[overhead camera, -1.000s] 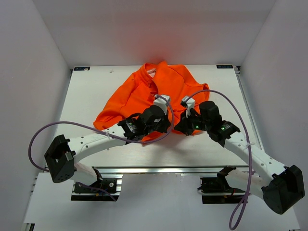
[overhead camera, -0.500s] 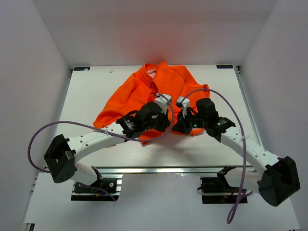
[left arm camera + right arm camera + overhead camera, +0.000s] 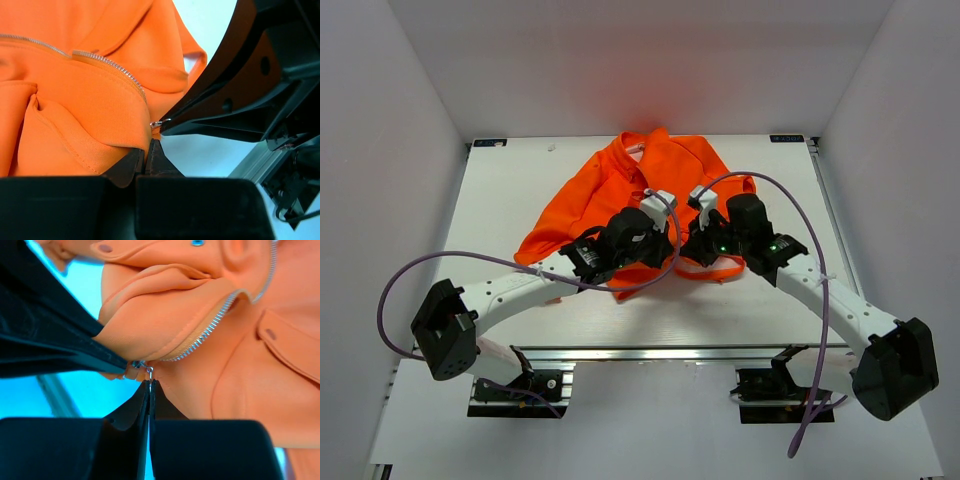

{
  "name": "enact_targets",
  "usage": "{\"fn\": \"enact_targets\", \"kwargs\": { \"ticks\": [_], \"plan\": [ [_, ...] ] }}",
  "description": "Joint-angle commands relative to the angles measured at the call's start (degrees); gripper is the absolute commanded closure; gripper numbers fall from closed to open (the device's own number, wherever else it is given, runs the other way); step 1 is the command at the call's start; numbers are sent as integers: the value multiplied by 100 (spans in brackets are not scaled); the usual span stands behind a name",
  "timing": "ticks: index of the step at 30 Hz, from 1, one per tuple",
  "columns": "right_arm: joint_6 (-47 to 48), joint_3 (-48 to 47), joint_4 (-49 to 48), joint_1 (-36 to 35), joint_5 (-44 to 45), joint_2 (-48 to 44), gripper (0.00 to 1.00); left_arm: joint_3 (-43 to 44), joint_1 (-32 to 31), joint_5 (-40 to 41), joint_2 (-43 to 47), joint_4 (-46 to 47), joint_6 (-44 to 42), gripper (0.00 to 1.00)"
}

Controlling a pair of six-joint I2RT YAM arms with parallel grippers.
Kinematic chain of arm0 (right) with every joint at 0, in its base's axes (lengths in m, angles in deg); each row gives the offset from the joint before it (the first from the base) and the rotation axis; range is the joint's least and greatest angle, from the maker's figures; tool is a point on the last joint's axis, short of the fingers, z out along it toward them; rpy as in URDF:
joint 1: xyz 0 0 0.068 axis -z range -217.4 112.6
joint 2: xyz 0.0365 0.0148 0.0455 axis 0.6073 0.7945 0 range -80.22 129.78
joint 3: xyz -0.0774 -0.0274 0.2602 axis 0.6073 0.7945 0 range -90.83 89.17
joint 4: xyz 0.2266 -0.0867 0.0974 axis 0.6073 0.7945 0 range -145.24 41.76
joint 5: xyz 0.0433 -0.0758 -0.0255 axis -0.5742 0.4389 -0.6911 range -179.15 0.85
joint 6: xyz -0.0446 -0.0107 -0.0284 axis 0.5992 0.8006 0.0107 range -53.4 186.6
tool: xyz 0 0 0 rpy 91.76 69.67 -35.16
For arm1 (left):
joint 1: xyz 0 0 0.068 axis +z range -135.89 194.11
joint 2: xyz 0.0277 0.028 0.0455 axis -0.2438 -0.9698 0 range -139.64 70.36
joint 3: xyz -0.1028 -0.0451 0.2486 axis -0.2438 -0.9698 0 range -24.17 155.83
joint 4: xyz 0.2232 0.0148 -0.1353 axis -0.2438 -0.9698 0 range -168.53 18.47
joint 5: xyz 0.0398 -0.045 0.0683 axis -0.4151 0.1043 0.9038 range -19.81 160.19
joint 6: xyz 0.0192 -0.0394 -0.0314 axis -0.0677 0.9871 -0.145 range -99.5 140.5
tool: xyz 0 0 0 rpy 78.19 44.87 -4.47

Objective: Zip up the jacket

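The bright orange jacket lies rumpled on the counter, collar farthest away, silver zipper teeth exposed along its bunched front edge.

Lab: white-walled enclosure, aluminium mounting rail

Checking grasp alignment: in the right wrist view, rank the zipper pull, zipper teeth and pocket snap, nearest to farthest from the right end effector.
1. zipper pull, directly at the right end effector.
2. zipper teeth, up and right.
3. pocket snap, far right.
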Motion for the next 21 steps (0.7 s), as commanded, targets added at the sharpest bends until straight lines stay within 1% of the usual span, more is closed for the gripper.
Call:
{"fn": "enact_targets", "kwargs": {
  "ticks": [1, 6, 12, 15, 17, 18, 21],
  "plan": [
    [65, -470, -485, 156, 1617, 162, 100, -102, -127, -685, 189, -239, 114, 100],
    [91, -480, -563, 165, 1821, 171, 100, -120, -127, -720, 198, -380, 185, 100],
    [126, -533, -537, 165, 1742, 162, 100, -138, -127, -764, 232, -573, 220, 100],
    [-119, -550, -668, 165, 2127, 197, 100, -120, -127, -869, 259, -652, 281, 100],
    [-260, -646, -739, 174, 2313, 284, 100, -85, -127, -1027, 268, -863, 334, 100],
    [-261, -708, -783, 174, 2644, 337, 100, -59, -127, -1063, 268, -968, 378, 100],
    [-191, -962, -906, 209, 2919, 662, 100, -155, -127, -1273, 355, -1372, 562, 100]
  ]
}}
